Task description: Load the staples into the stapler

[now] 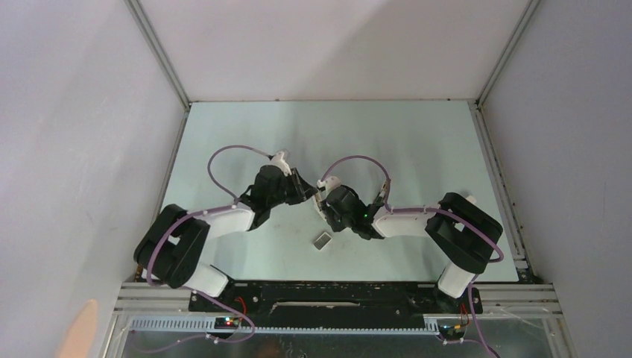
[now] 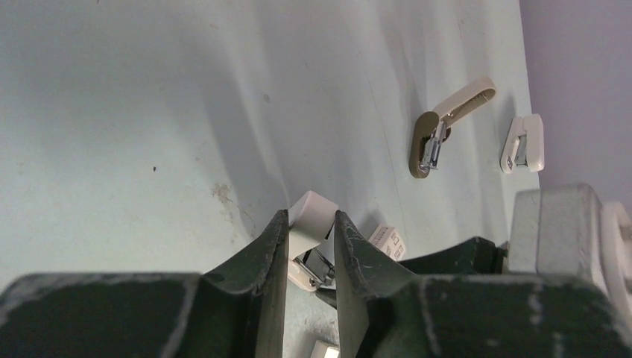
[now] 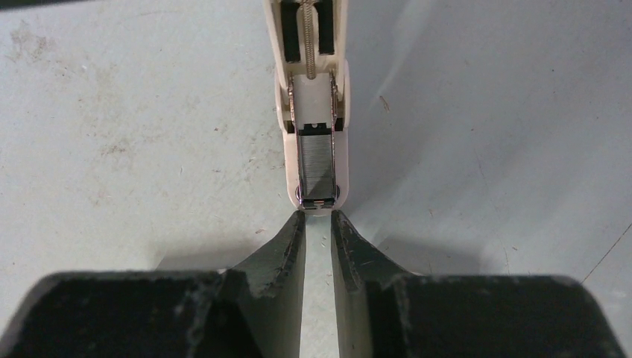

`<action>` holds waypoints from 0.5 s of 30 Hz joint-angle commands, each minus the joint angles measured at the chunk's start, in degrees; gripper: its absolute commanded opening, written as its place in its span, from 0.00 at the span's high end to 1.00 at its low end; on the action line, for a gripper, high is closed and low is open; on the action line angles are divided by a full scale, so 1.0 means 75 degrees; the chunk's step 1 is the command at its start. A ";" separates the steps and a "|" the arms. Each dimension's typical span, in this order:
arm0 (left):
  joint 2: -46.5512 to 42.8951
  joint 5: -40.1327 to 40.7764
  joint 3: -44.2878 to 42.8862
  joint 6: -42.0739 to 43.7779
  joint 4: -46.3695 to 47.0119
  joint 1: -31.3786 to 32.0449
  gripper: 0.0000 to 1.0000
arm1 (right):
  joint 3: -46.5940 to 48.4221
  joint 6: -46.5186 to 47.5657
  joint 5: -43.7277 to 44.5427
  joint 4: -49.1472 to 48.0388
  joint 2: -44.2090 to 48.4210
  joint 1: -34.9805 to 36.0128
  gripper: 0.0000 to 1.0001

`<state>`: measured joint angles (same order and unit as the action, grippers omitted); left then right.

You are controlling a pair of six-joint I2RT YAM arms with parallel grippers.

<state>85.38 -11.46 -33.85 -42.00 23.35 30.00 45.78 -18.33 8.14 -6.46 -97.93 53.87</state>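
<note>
Staples: you have one grey ribbed strip of staples [image 3: 316,168] lying in the open channel of the stapler [image 3: 317,97], at its front end, on the table [image 1: 417,134].
Staples to right jaws: the strip sits just beyond the tips of your right gripper [image 3: 317,218], in line with the gap and not between the fingers.
Right jaws: drawn close, with a thin slit left and nothing in it; the tips meet the stapler's nose.
Left jaws: your left gripper [image 2: 308,224] pinches the white stapler's raised end from both sides.
Stapler count: three in the left wrist view. They are the pinched one, a tan stapler [image 2: 426,142] lying hinged open, and a small white stapler [image 2: 524,143] beside it, both well apart from the jaws.
Box count: one white printed box [image 2: 389,242], just beside the pinched stapler.
Tray count: one grey tray [image 1: 322,239], near the grippers on your side.
</note>
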 commanded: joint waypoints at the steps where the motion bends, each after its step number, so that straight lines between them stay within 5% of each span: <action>1: -0.0599 -0.0079 0.0359 -0.0088 0.0177 0.0465 0.79 | 0.0002 0.0074 0.0003 -0.0322 -0.0166 0.0002 0.80; 15: -0.0927 0.1499 0.0574 0.0378 -0.0867 0.1517 0.81 | 0.0002 0.0069 -0.0249 -0.0485 -0.0201 -0.0020 0.81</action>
<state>79.33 0.69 -30.68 -39.03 21.26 37.47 45.78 -18.33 7.60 -6.52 -97.93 53.87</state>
